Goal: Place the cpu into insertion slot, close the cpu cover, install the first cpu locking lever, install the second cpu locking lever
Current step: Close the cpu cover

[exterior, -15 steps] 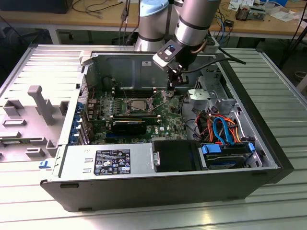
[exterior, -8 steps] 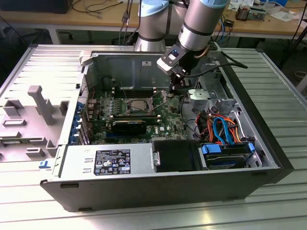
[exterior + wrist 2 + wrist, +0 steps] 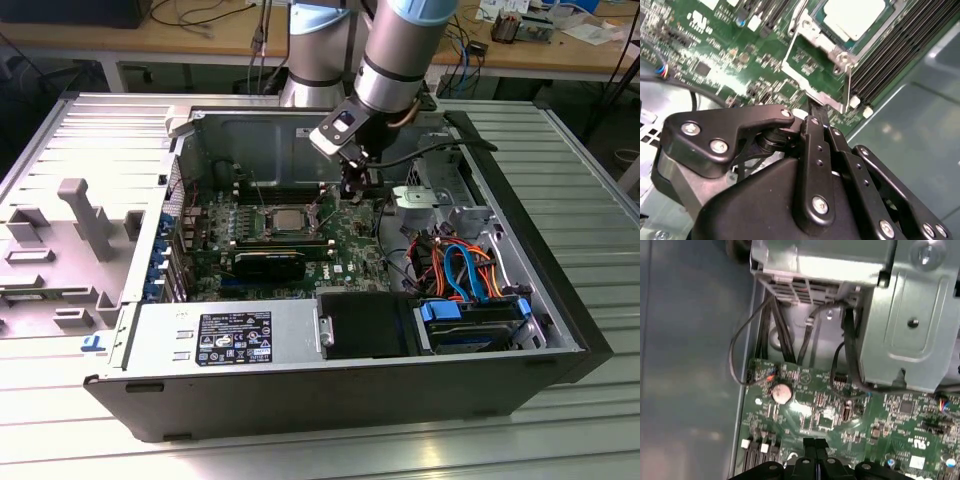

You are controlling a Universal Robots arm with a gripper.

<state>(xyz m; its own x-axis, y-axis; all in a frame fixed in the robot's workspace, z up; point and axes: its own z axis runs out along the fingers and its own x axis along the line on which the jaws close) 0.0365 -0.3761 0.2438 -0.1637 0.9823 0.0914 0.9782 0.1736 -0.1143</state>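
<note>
Hand (image 3: 815, 444) hung with fingers (image 3: 812, 150) pressed together over the green motherboard (image 3: 840, 412), just beside the cpu cover (image 3: 807, 37), which framed the cpu (image 3: 855, 17).

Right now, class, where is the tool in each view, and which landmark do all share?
Exterior view: tool over the green board, to the exterior view's right of the cpu.
Second wrist view: tool near the cpu cover.
First wrist view: tool above the green board.
Shared landmark: green board.
</note>
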